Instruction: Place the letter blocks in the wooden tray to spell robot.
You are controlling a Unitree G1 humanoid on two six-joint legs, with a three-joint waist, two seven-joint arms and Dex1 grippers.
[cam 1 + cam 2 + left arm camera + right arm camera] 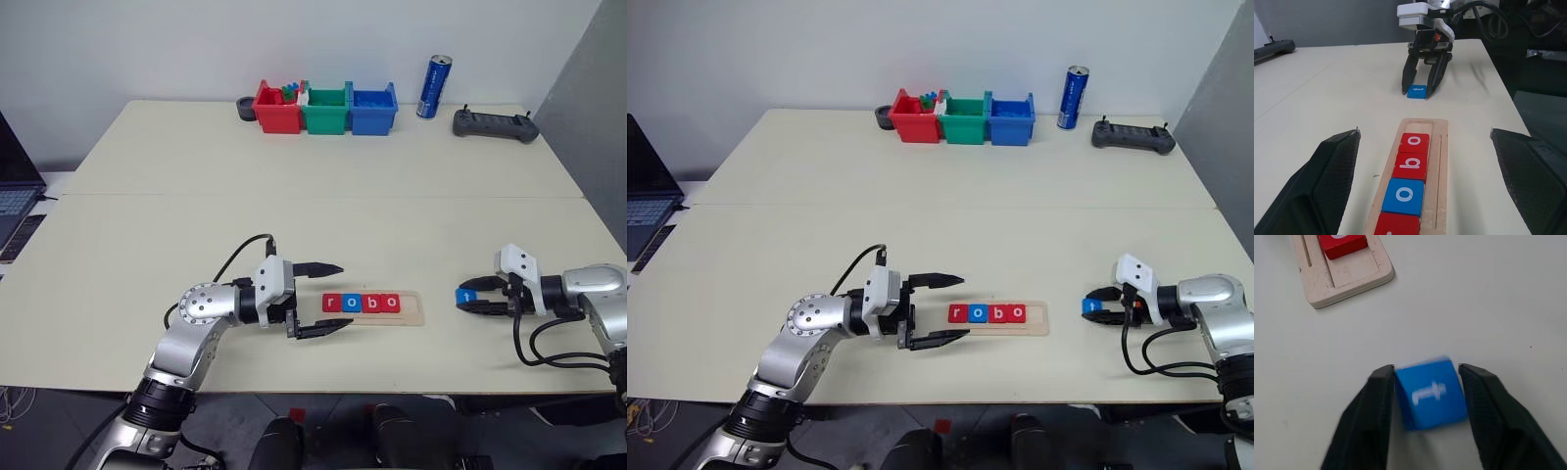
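Tiles reading r, o, b, o, red apart from one blue o, sit in the light wooden tray (414,311) just ahead of the wide-open left claw (328,299). Between the right claw (1426,396)'s closed-in fingers, flat on the bench (294,215), lies the blue t tile (1431,393), pressed on both sides.

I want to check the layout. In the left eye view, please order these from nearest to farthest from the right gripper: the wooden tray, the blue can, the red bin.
1. Wooden tray, to the left of the right gripper, near the table's front edge.
2. Blue can, at the back of the table.
3. Red bin, back row, farthest left.
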